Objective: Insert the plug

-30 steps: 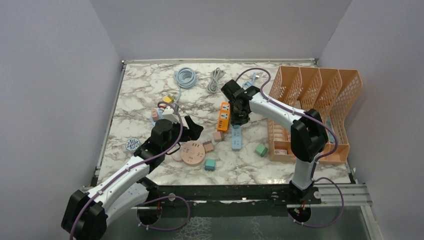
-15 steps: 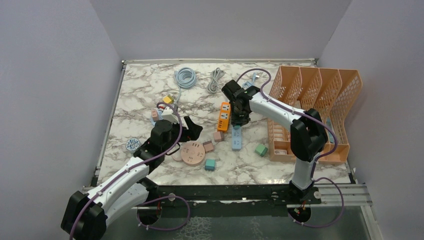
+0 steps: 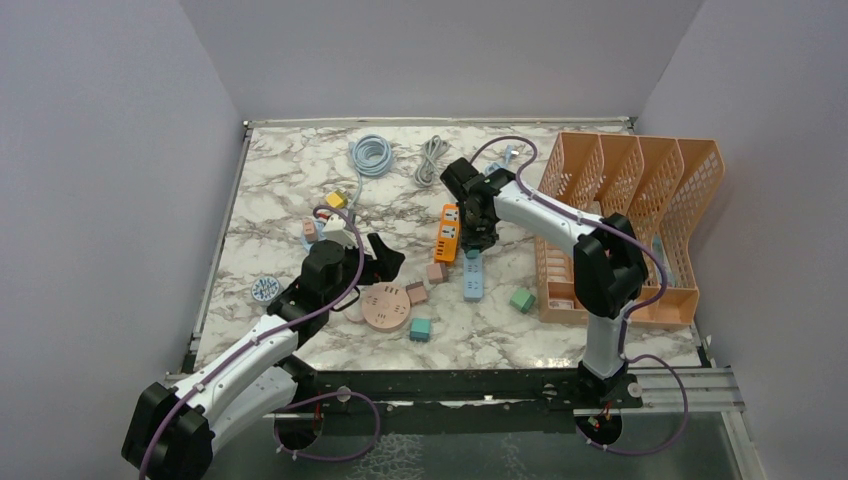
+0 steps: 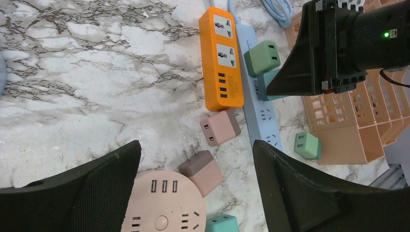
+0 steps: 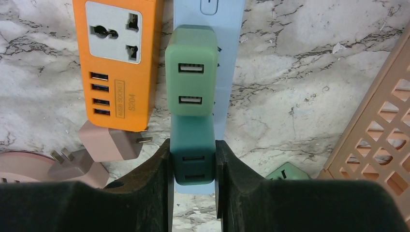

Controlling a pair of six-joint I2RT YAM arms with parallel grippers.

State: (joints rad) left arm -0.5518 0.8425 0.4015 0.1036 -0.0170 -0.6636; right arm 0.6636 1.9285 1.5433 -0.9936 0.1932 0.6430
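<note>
My right gripper [image 5: 192, 163] is shut on a dark teal plug [image 5: 192, 150] and holds it on the light blue power strip [image 5: 231, 72]. The plug touches a light green plug [image 5: 191, 70] that stands on the same strip. I cannot tell how deep the teal plug's pins sit. In the top view the right gripper [image 3: 478, 232] is over the strip's far end [image 3: 473, 278]. My left gripper [image 4: 195, 147] is open and empty above bare table just behind a round pink socket [image 4: 162, 203].
An orange power strip [image 3: 449, 232] lies left of the blue one. Loose plugs lie around: pink [image 4: 220, 126], teal [image 3: 420, 329], green [image 3: 522, 299]. An orange file rack [image 3: 640, 200] stands at the right. Coiled cables [image 3: 372, 153] lie at the back.
My right gripper with the teal plug has shifted slightly over the blue strip. The left arm has barely moved.
</note>
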